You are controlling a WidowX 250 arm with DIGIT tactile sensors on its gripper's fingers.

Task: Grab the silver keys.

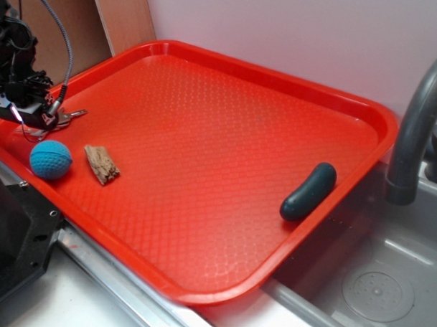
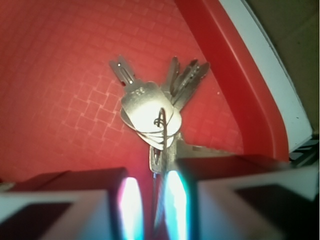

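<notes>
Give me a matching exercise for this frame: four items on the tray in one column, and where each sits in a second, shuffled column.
Things:
1. silver keys
2. blue ball
3. wood piece
4. dark green pickle-shaped object

Places:
A. near the tray's right rim, beside the sink
B. between the end effector's fingers, near the tray's far-left corner
C. just right of the ball
D. by the tray's left edge, just in front of the end effector

Pairs: 1-B, 2-D, 3-C, 4-A
</notes>
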